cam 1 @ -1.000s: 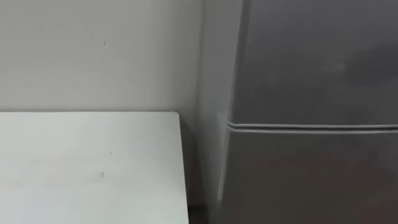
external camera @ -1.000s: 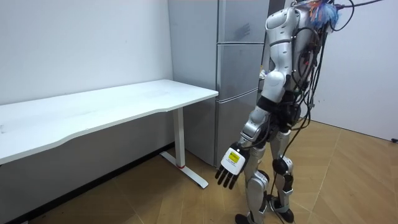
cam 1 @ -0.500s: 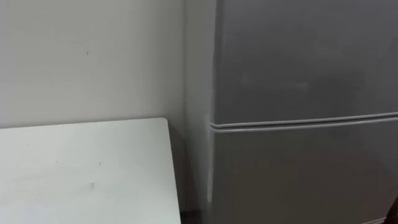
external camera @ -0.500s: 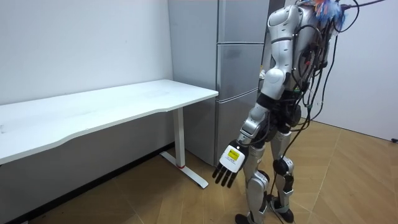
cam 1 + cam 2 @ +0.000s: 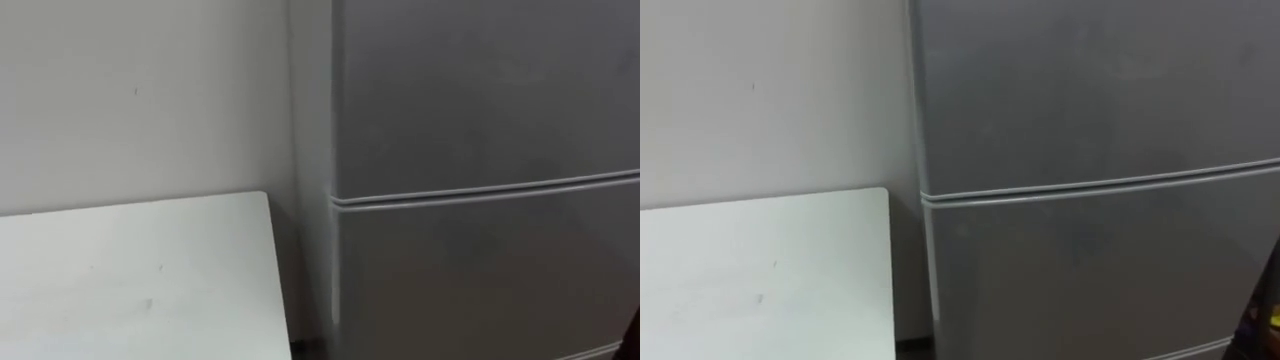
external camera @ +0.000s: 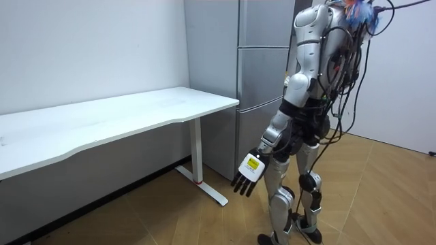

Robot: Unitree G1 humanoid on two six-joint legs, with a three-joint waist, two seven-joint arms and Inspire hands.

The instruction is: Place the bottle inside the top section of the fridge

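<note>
The grey fridge (image 5: pixel 480 100) stands right in front of me with its upper door (image 5: pixel 1090 90) and lower door (image 5: pixel 1090 270) both closed; a light seam runs between them. In the room view I stand upright facing the fridge (image 6: pixel 262 75). My left hand (image 6: pixel 247 175) hangs low beside my leg, fingers straight and holding nothing. A dark shape with a yellow spot (image 5: pixel 1268 312) juts in at the lower right edge of the right eye view, on my right arm's side; what it is I cannot tell. I see no bottle.
A white table (image 5: pixel 130 285) stands to the left of the fridge against the pale wall (image 5: pixel 140 100), its corner close to the fridge's side. In the room view the table (image 6: pixel 102 116) stretches left over a wooden floor (image 6: pixel 381 197).
The eye view has swung slightly right, so the fridge sits further left in the picture. In the room view my left hand has swung a little up and forward.
</note>
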